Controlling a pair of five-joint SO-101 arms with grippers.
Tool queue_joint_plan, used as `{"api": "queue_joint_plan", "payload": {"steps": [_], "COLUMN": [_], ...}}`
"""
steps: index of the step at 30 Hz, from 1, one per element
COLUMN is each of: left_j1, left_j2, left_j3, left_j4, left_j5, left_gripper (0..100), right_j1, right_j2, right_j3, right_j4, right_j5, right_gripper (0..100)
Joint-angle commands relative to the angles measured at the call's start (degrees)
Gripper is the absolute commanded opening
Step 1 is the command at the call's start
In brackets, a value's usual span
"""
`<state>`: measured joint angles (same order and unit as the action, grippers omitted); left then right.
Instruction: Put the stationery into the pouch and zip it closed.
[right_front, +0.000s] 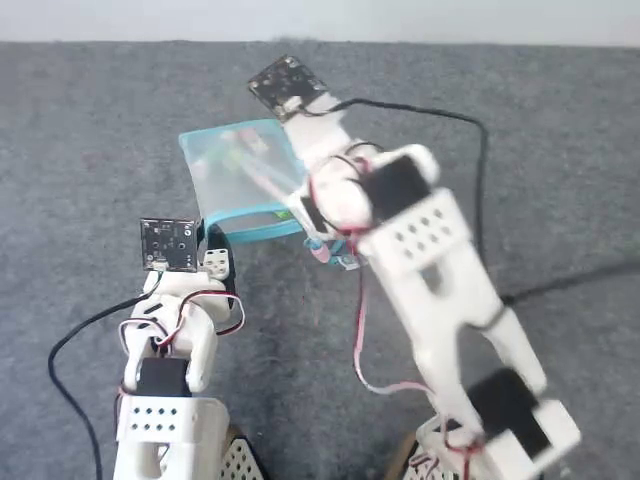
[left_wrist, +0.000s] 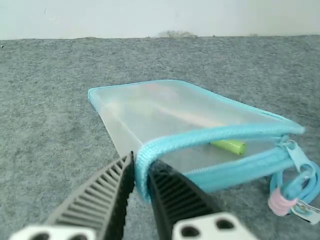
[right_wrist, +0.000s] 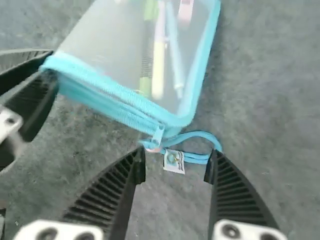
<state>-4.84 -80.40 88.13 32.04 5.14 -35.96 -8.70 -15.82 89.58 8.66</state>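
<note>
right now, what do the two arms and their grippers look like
Both the left arm and right arm are white plastic with black motors, hole-dotted plates, red and white wires and a black cable. The left gripper and right gripper have dark ribbed fingers on white bases. Each wrist carries a black circuit board.

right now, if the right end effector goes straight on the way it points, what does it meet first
Probably the strap with its tag, lying ahead of the open right end effector; the pouch corner comes just beyond, though depth is unclear.
</note>
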Motion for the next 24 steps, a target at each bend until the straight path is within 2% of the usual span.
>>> {"api": "queue_joint_plan", "payload": {"steps": [1,4,10,14,18,24], "left_j1": [0.18,0.18,0.18,0.26,0.35,0.35], "left_j2": [-1.14,-1.14,-1.14,-1.14,-1.14,-1.14], "left_j3": [-0.92,-1.01,-1.01,-1.10,-1.19,-1.19], "left_j4": [-1.67,-1.67,-1.67,-1.67,-1.76,-1.85], "left_j5": [-0.53,-0.53,-0.53,-0.53,-0.53,-0.53], "left_gripper": [1,1,1,1,1,1], "right_j1": [1.10,3.03,7.78,9.45,9.54,7.34], "right_j2": [-8.31,-12.53,-24.48,-27.30,-24.13,-19.38], "right_j3": [0.70,11.34,46.15,61.27,64.18,62.59], "right_j4": [1.36,-3.91,-32.48,-47.25,-50.51,-52.35], "right_j5": [3.34,7.21,13.89,17.85,21.19,25.67], "right_gripper": [18.9,18.9,19.1,19.1,19.8,33.9]}}
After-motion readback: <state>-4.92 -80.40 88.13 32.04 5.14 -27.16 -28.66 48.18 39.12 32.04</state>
